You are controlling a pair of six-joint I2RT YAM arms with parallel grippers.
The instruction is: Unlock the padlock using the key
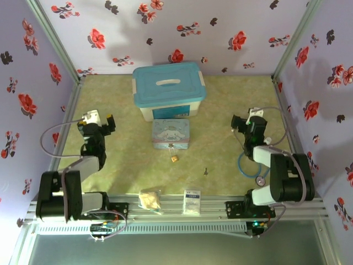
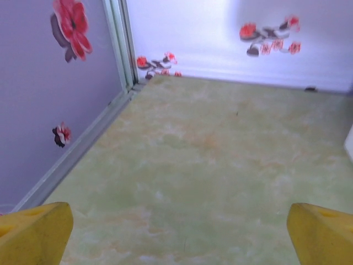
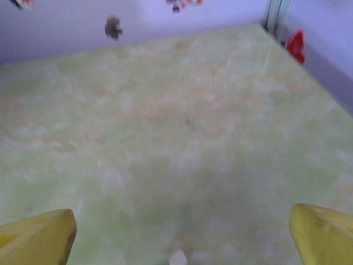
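Scene: You are looking down on a pale green marbled bench, walled on three sides by lilac panels printed with red flowers.

Padlock: The small brass padlock lies on the bench at the centre, just on the near side of a pastel cartoon tin. It is too small for you to tell whether its shackle is closed.

Key: The small dark key lies flat on the bench, near and to the right of the padlock and apart from it. Nothing touches it.

Left end effector: Your left end effector is over the left side of the bench, well apart from the padlock. In the left wrist view its yellow fingers sit in the lower corners, spread wide, with bare bench between them and nothing held.

Right end effector: Your right end effector is over the right side of the bench, well apart from the key. In the right wrist view its yellow fingers are also spread wide and hold nothing.

Box: A white box with a blue lid stands at the far centre, just behind the tin.

Near edge: A lumpy beige packet and a white card lie beside each other between the two arm bases.

Cable: A blue cable loops on the bench beside the right arm.
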